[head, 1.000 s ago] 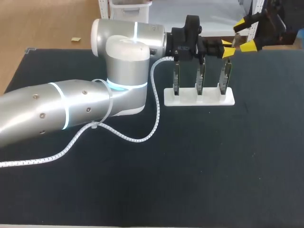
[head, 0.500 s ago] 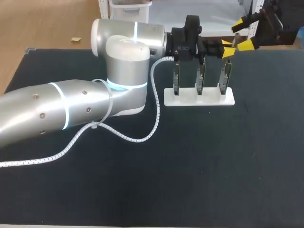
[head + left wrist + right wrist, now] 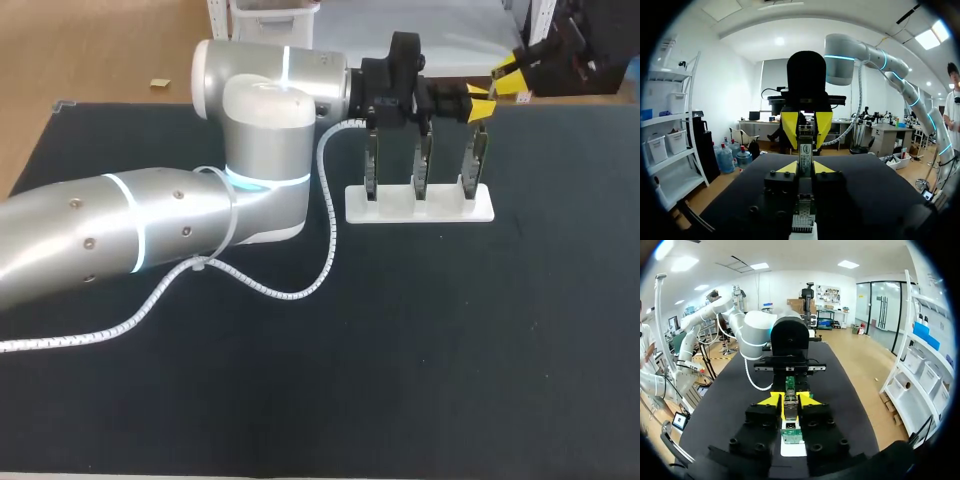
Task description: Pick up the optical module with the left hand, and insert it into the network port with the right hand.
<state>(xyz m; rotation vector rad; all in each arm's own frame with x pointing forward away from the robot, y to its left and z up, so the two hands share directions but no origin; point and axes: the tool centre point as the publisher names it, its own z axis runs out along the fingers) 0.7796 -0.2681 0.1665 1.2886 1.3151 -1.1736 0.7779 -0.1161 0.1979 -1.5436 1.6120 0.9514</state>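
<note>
Far back, left jaws tight on the optical module (image 3: 477,155), near table (image 3: 570,135) edge.

Thick silver-grey left arm (image 3: 150,230), round-jointed, banded with thin glowing light-blue rings and dotted with small dark screws. Draped with a white spiral-wrapped cable (image 3: 330,220) in loose loops. Tipped by a black left gripper (image 3: 479,101) with bright yellow fingertips. Right arm (image 3: 875,55) likewise silver with blue rings; right gripper (image 3: 508,78) yellow-tipped, seemingly black too, though poorly seen.
</note>
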